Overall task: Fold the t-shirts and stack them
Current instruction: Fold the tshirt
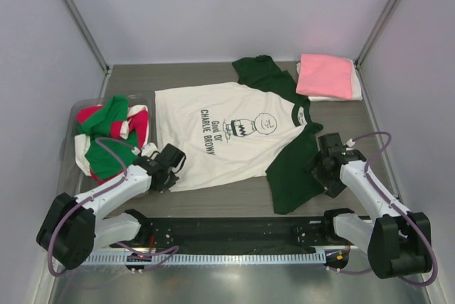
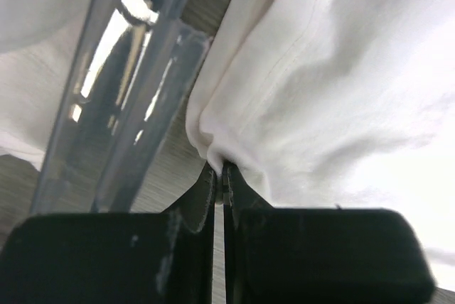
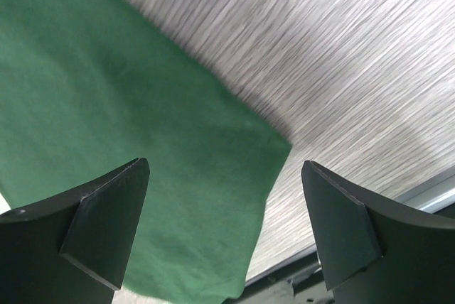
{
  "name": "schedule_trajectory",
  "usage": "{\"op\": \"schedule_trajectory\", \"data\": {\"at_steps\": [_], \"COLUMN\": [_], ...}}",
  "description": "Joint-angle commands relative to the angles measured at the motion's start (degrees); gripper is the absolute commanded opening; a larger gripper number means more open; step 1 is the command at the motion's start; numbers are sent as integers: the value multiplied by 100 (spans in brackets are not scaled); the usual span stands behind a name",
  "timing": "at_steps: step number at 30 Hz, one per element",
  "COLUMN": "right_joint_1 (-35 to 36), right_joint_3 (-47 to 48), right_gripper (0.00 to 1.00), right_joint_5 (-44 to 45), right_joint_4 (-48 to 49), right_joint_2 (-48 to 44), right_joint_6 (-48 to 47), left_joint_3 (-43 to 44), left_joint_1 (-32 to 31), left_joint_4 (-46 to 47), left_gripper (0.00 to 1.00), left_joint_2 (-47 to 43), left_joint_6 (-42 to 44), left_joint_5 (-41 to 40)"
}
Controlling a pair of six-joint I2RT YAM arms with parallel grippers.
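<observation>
Closest in the left wrist view are the two black fingers of my left gripper (image 2: 219, 169), pressed together with barely a slit between them, a fold of the shirt (image 2: 320, 91) nipped at their tips. Just beside that fold, on its left, runs the clear wall of the tub (image 2: 135, 105).

From above, my left gripper (image 1: 166, 169) sits at the near left corner of the shirt (image 1: 213, 140), which lies spread flat on the table (image 1: 213, 201), cream-white with dark green sleeves and black lettering (image 1: 210, 128) across the chest. The tub (image 1: 77, 114) stands at the left, holding a pile (image 1: 106, 137) of green, red and white cloth. At the far right a folded pink shirt (image 1: 323, 75) rests on a white one.

My right gripper (image 1: 323, 169) is over the near green sleeve (image 1: 291, 172). Its jaws (image 3: 224, 167) stand wide, holding nothing, the sleeve (image 3: 106, 105) and its corner below them. Whether the fingertips touch the cloth I cannot tell; that view is blurred.
</observation>
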Motion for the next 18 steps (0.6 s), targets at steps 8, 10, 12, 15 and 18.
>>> {"op": "schedule_trajectory", "data": {"at_steps": [8, 10, 12, 15, 18], "right_joint_1": [616, 818, 898, 960, 986], "right_joint_3": [-289, -290, -263, -193, -9], "right_gripper": [72, 64, 40, 6, 1], "right_joint_5": [-391, -303, -223, -197, -293], "right_joint_4": [277, 260, 181, 41, -354], "right_joint_2": [448, 387, 256, -43, -316], "right_joint_6": [614, 702, 799, 808, 826], "left_joint_3": [273, 211, 202, 237, 281], "left_joint_1": [605, 614, 606, 606, 614], "left_joint_4": [219, 210, 175, 61, -123], "left_gripper": [0, 0, 0, 0, 0], "left_joint_2": [-305, -419, -498, -674, -893], "left_joint_6": [545, 545, 536, 510, 492], "left_joint_5": [191, 261, 305, 401, 551]}}
